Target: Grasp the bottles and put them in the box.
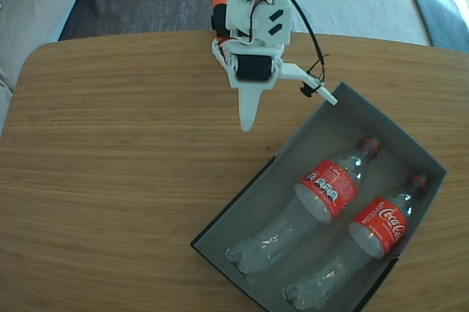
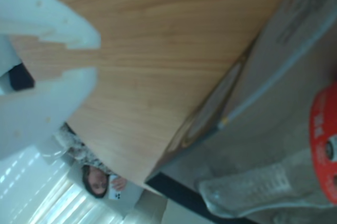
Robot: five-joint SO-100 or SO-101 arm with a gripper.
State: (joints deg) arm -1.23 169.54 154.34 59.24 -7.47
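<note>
Both bottles lie inside the box [image 1: 410,138], which sits slantwise at the near right corner of the bench [image 1: 110,180]. The first bottle [image 1: 315,206] rests along the box's left wall; the second bottle [image 1: 363,246] lies parallel just beside it, toward the bench's right edge. Their red caps point to the far right. No bottle is seen on the open bench, so the task appears complete — only withdrawal of the arm would remain. The gripper [image 1: 282,99] hangs above bare wood by the box's far corner, its 2 fingers spread apart and holding nothing. The bench is light striped wood with rounded corners; beyond its far edge are a dark rug and pale upholstered seating. The wrist view shows a bottle's clear base — and, past the bench edge, a person.
</note>
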